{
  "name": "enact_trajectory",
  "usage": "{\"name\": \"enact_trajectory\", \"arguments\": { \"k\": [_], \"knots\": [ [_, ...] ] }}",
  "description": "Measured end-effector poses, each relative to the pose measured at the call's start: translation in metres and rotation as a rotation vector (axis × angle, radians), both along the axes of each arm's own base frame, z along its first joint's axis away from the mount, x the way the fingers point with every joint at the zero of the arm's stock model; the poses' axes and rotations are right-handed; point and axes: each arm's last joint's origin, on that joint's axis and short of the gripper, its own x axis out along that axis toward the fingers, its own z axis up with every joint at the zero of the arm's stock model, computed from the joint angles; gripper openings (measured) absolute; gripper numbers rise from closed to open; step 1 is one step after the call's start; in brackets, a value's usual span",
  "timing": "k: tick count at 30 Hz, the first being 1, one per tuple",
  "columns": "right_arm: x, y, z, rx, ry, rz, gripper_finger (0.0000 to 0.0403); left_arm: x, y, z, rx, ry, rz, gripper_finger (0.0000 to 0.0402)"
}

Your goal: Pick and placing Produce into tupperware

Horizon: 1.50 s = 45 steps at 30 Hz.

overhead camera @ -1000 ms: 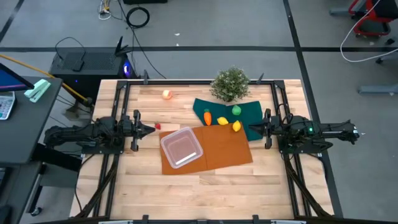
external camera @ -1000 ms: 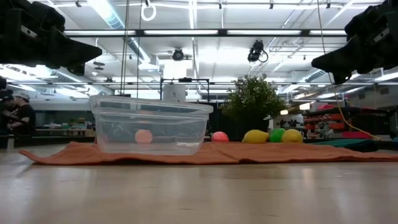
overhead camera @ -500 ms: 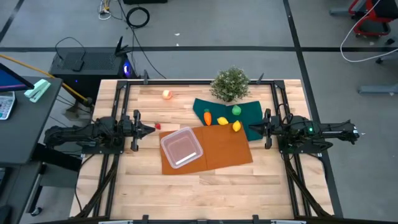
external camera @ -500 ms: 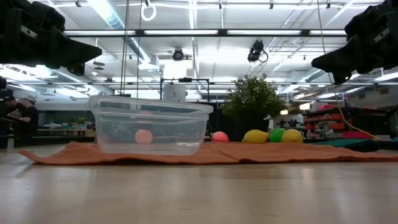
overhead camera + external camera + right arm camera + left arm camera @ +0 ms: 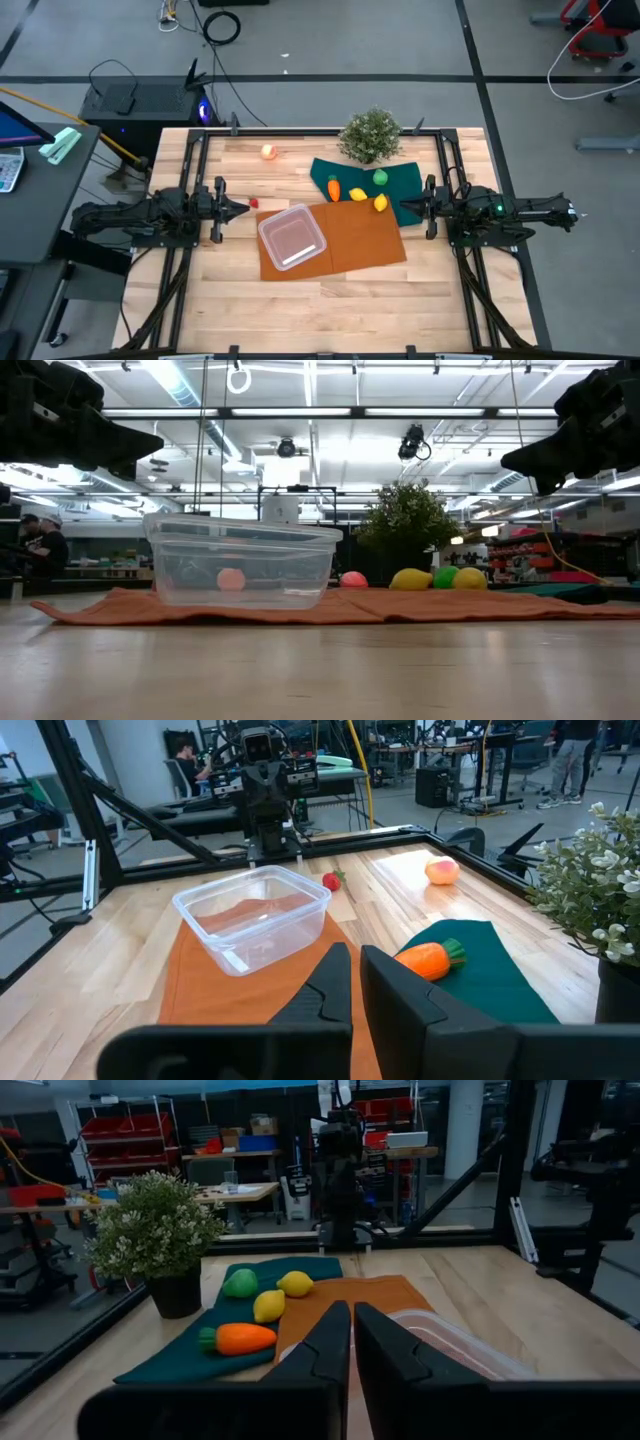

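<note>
Clear plastic, the tupperware point(image 5: 292, 237) sits empty at centre frame on the orange cloth point(image 5: 362, 238). Just above and right of it, on the dark green cloth point(image 5: 400, 182), lie the carrot point(image 5: 334, 188), two lemons point(image 5: 358, 195) and green ball point(image 5: 381, 177); the peach-red fruit point(image 5: 268, 151) rests upper left. The left gripper point(image 5: 243, 209) and right gripper point(image 5: 408, 207), both pinched closed and holding nothing, hover at either side

Sitting on the bench: one carrot point(image 5: 333, 188), two lemons point(image 5: 358, 195) point(image 5: 380, 204), one green ball point(image 5: 380, 178), one peach point(image 5: 268, 152), one strawberry, one tub point(image 5: 292, 236), two cloths point(image 5: 360, 240) point(image 5: 400, 180), one plant point(image 5: 370, 134).
</note>
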Motion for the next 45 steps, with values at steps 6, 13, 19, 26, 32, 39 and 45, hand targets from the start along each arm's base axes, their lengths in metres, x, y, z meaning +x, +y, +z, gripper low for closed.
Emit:
{"name": "enact_trajectory", "arguments": {
  "k": [6,13,19,26,32,39,45],
  "knots": [
    [0.0000,0.0000,-0.0001,0.000,0.000,0.000,0.0000,0.0000,0.0000,0.0000,-0.004,0.000,0.001,0.0033],
    [0.0000,0.0000,-0.0001,0.000,0.000,0.000,0.0000,0.0000,0.0001,0.0000,0.000,0.000,0.005,0.0033],
    [0.0000,0.0000,0.0000,0.000,0.000,0.000,0.0000,0.0000,0.0002,0.0001,0.000,-0.001,0.007,0.0025],
    [0.0000,0.0000,-0.0001,0.000,0.000,0.000,0.0000,0.0000,0.0003,0.0003,0.000,-0.004,0.009,0.0028],
    [0.0000,0.0000,-0.0001,0.000,0.000,0.000,0.0000,0.0000,0.0003,0.0004,0.002,-0.004,0.009,0.0034],
    [0.0000,0.0000,0.0000,0.000,0.000,0.000,0.0000,0.0000,0.0003,0.0005,0.002,-0.005,0.009,0.0023],
    [0.0002,0.0000,0.0006,0.000,-0.011,0.000,0.0000,0.0000,0.0002,0.0005,0.002,-0.005,0.009,0.0024]
  ]
}}
